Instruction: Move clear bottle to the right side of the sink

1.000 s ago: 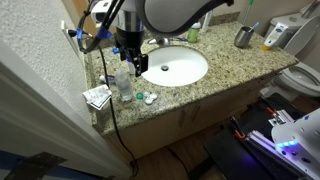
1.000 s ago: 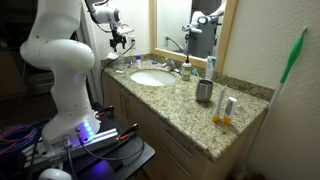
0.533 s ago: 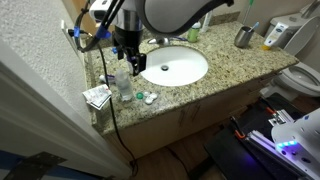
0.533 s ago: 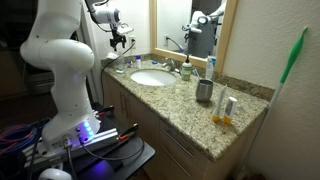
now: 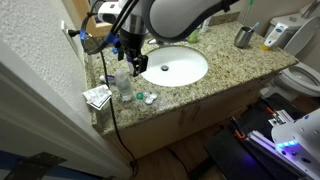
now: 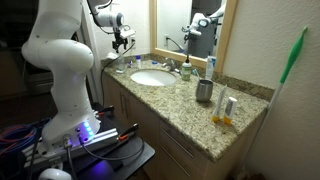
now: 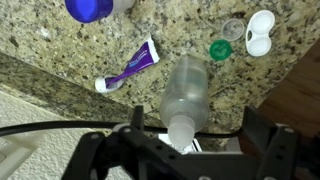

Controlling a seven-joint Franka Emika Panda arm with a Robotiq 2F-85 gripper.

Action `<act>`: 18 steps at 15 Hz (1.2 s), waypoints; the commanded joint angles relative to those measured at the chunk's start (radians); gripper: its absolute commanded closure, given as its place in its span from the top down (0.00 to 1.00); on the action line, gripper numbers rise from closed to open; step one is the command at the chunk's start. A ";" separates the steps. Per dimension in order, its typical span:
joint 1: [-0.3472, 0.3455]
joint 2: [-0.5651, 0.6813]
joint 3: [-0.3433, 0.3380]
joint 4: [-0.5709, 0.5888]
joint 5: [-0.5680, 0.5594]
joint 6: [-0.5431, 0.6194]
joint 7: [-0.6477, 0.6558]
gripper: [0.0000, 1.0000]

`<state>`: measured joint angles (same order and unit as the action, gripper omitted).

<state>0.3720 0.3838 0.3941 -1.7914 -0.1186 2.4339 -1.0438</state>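
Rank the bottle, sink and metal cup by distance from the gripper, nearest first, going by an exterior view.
1. Bottle: just under the gripper.
2. Sink: beside the gripper, in the middle.
3. Metal cup: far side, beyond the sink.

The white arm (image 6: 58,62) arches up behind and above the tool (image 5: 134,66), with the wrist aimed straight down. The tool hangs vertical, its dark fingers (image 7: 135,118) spread wide apart.
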 commanded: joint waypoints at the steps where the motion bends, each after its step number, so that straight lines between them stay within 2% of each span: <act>1: -0.015 0.004 0.011 -0.005 0.014 0.013 -0.020 1.00; 4: -0.029 0.004 0.017 -0.019 0.030 0.035 -0.041 1.00; 5: -0.041 -0.078 0.051 0.006 0.066 -0.029 -0.069 1.00; 8: -0.063 -0.195 0.087 -0.043 0.130 0.045 -0.113 1.00; 9: -0.057 -0.242 0.086 -0.036 0.150 -0.010 -0.091 1.00; 10: -0.027 -0.142 0.060 0.010 0.108 0.026 -0.066 1.00; 13: -0.021 -0.235 0.061 0.000 0.131 -0.017 -0.065 1.00; 14: -0.019 -0.190 0.060 0.025 0.140 -0.042 -0.074 1.00; 18: 0.000 -0.010 0.044 0.103 0.099 0.033 -0.033 1.00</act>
<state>0.3484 0.2330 0.4605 -1.7759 0.0077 2.4325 -1.1001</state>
